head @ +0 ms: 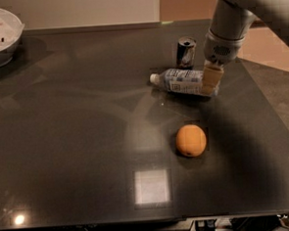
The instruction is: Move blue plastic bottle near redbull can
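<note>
The blue plastic bottle (181, 81) lies on its side on the dark table, white cap pointing left. The redbull can (185, 52) stands upright just behind it, a small gap between them. My gripper (209, 81) comes down from the upper right and sits at the bottle's right end, its tan finger (210, 79) against the bottle's base. The rest of the gripper is hidden behind that finger and the wrist.
An orange (190, 140) lies in front of the bottle, toward the table's near edge. A white bowl (0, 45) with dark bits stands at the far left corner. The table's right edge (277, 124) runs close to the arm.
</note>
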Robot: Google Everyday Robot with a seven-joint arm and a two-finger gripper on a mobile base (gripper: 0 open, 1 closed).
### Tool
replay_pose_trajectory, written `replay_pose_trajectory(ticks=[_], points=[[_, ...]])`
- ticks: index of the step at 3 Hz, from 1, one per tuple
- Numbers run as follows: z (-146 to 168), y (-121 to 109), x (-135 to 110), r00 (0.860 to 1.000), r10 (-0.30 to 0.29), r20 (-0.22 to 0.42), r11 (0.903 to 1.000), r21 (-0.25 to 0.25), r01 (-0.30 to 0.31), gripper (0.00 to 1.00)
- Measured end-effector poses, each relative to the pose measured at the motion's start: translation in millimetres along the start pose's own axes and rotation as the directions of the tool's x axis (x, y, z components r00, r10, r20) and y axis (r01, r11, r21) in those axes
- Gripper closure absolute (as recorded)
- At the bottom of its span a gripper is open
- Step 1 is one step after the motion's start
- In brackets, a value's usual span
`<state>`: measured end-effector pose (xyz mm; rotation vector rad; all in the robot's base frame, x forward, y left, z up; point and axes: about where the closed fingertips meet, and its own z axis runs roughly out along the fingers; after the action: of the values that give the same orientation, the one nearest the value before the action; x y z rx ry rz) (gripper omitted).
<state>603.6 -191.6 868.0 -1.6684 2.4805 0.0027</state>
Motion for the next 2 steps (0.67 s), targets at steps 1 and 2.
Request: replay_pose_trajectory(ticks=[1, 2], points=[[3.1, -0.7, 2.4, 0.999, 0.004, 0.034, 1.0000, -0.002, -0.004, 0.38], [5.0, -2.4, 0.6, 0.999, 0.004, 0.038, 1.0000, 0.002, -0.004, 0.15]])
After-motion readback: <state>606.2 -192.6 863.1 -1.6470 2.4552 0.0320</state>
